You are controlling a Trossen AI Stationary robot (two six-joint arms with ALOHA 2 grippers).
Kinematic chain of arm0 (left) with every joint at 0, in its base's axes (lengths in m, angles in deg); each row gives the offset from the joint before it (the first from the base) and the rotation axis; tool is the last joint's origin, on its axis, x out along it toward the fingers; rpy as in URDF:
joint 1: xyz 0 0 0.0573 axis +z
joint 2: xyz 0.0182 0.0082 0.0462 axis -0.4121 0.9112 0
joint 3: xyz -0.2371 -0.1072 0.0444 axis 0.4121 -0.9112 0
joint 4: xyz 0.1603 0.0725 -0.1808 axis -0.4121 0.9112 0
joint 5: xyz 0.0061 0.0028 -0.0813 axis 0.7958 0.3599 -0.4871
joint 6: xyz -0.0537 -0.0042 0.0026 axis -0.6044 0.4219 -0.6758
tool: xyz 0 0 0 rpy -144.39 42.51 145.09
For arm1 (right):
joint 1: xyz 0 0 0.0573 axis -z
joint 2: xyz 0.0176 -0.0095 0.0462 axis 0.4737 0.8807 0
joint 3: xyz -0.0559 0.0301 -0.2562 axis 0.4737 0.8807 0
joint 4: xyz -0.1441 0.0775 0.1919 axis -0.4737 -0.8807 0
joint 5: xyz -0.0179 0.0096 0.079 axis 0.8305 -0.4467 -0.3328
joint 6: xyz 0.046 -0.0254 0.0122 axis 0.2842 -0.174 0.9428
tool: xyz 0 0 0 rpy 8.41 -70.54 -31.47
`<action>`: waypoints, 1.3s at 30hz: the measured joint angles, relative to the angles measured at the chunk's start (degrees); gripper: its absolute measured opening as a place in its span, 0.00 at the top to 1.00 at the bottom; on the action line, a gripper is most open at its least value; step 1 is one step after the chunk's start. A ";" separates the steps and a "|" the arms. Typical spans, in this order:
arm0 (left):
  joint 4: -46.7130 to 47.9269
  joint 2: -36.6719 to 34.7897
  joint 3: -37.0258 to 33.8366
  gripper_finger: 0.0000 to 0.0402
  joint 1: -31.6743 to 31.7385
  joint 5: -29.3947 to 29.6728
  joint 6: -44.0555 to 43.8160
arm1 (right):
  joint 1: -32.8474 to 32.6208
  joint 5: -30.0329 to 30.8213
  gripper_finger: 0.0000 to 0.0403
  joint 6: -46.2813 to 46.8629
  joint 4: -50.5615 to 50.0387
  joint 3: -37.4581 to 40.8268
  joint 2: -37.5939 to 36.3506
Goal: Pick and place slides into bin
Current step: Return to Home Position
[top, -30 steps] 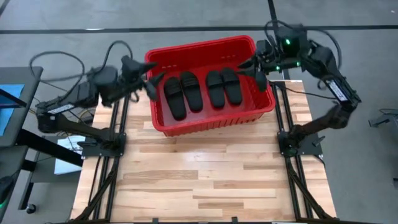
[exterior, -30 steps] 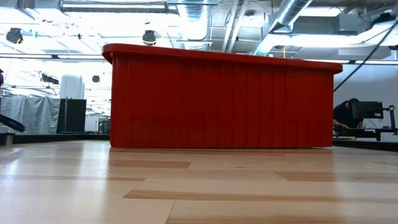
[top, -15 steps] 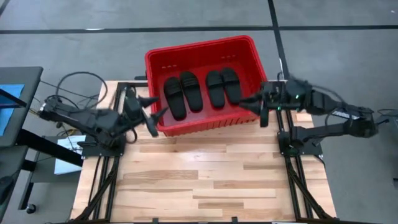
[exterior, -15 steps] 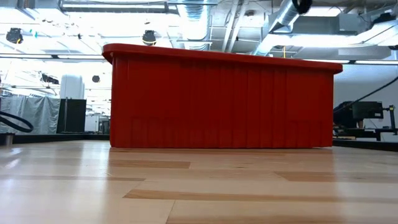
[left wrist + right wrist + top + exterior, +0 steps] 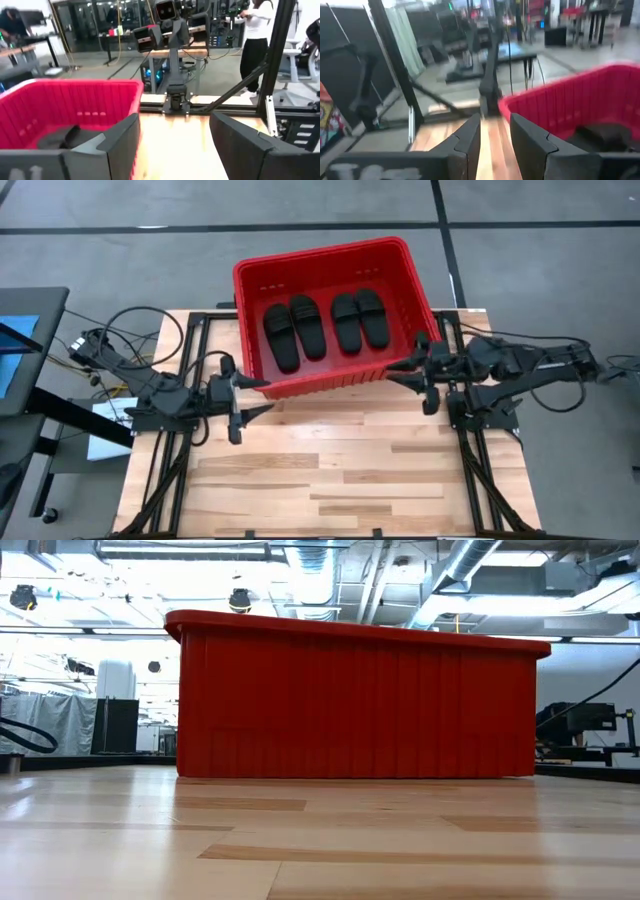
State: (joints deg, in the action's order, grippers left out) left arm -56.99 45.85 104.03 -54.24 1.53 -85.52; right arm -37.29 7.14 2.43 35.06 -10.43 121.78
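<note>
The red bin [image 5: 325,260] stands at the table's far middle; it also fills the low view [image 5: 355,700]. Four black slides lie side by side on its floor, soles down: two on the left [image 5: 281,338] [image 5: 308,327] and two on the right [image 5: 346,322] [image 5: 373,316]. My left gripper [image 5: 250,395] is open and empty, just outside the bin's near left corner. My right gripper [image 5: 400,372] is mostly shut and empty, just outside the bin's near right corner. The left wrist view shows the bin [image 5: 70,100] with a slide [image 5: 65,137] inside. The right wrist view shows the bin [image 5: 570,100].
Bare wooden table top [image 5: 330,470] stretches from the bin to the near edge. Black arm frames run along both table sides [image 5: 170,460] [image 5: 485,460]. A person [image 5: 255,35] stands in the room beyond the table.
Both arms have drawn back from beside the bin's far corners toward the table's near edge and come down a little. They now sit outside the bin's near corners. The slides and the bin have stayed where they were.
</note>
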 joint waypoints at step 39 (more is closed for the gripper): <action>-26.70 -28.53 -40.90 0.42 0.99 -9.39 -2.67 | -16.77 14.42 0.76 12.75 14.77 25.37 -4.17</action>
State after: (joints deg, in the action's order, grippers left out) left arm -83.69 17.32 63.13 -53.24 -7.87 -88.19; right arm -54.06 21.56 15.18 49.83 14.94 117.61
